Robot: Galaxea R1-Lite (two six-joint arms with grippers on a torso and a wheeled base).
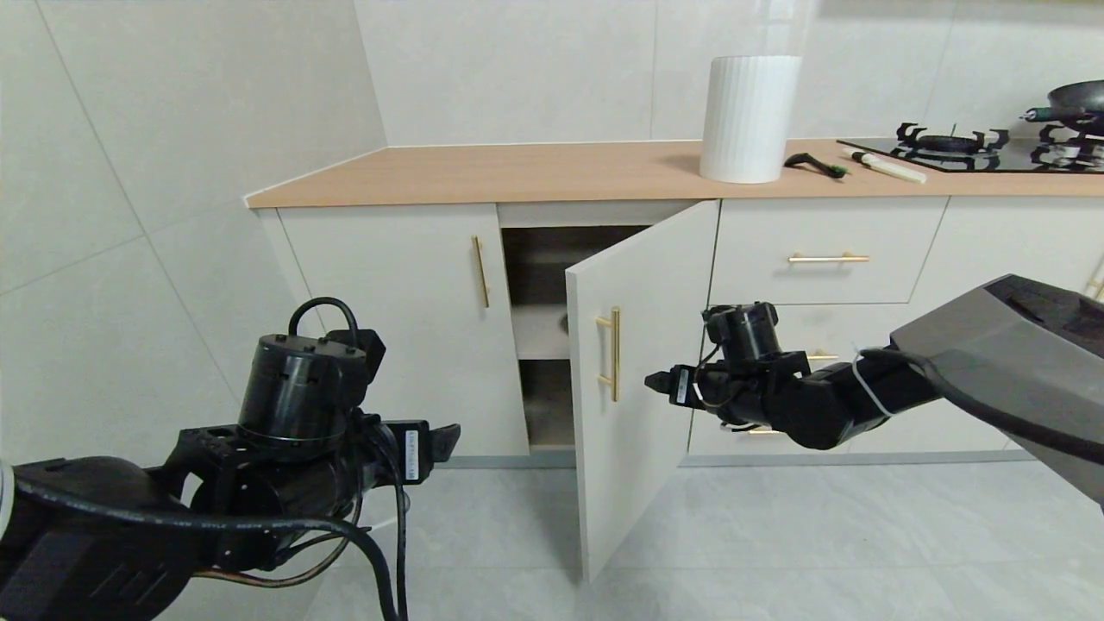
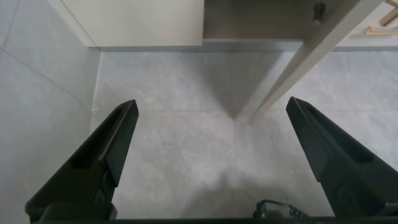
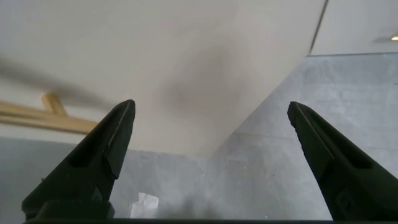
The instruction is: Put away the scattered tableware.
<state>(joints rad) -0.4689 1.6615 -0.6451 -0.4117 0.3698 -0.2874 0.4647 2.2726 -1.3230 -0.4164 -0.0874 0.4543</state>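
The right gripper (image 1: pixel 654 379) is hanging just beside the gold handle (image 1: pixel 613 354) of the cabinet door (image 1: pixel 642 431). Its fingers are standing wide apart and are holding nothing. I am judging that it is waiting there because this door is the way into the cupboard, which is probably where the tableware belongs; the door is standing about half open. The left gripper (image 1: pixel 448 435) is staying lower, over the floor (image 1: pixel 776 535) in front of the closed door on the left. It is also spread open and empty, and it seems to be keeping out of the way.

The task's things are lying up on the table (image 1: pixel 517 172), well apart from both grippers. A dark-handled utensil (image 1: pixel 815 164) and a pale utensil (image 1: pixel 888 166) are resting between the white ribbed container (image 1: pixel 749 116) and the stove (image 1: pixel 957 147).

I am not managing to tell what kind of utensils these two are. The inside of the cupboard is dark, and the door is covering a good part of it. At the shelf (image 1: pixel 539 332), a rounded edge is showing just behind the door's rim; it may be a dish, but I cannot tell. The pan (image 1: pixel 1078 95) on the stove is being cut off by the picture's border.
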